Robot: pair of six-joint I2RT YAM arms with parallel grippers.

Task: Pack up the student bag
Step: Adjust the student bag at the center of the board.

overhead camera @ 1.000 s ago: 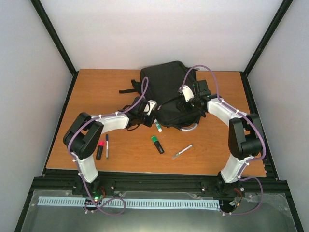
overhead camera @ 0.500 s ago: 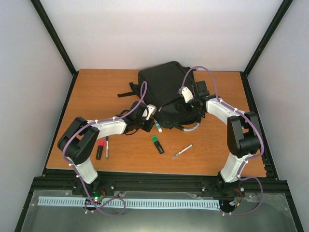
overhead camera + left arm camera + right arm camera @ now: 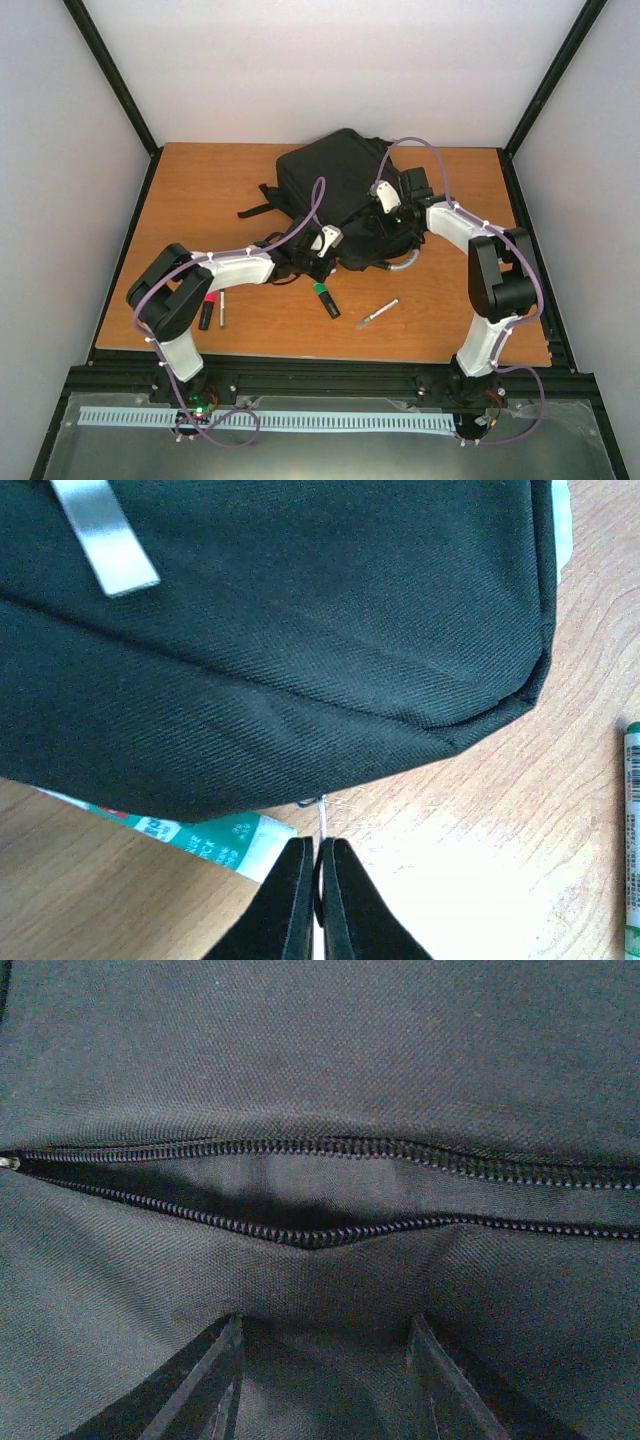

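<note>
One student bag (image 3: 335, 185), one marker (image 3: 190, 835) beneath it and four loose pens (image 3: 377, 314) share the counter (image 3: 200, 190); left hand (image 3: 320, 845) pinches a bag-edge tab (image 3: 322, 815), right hand (image 3: 323, 1322) spread over one open zip (image 3: 300, 1210).

Black student bag (image 3: 330, 180) (pale grey loop (image 3: 105, 540)), orange-brown wood-grain table (image 3: 200, 190), green-and-black marker (image 3: 326, 298)

left arm (image 3: 240, 265): stretched low toward centre, jaws pressed together | right arm (image 3: 452, 222): elbow bent inward, jaws apart
</note>
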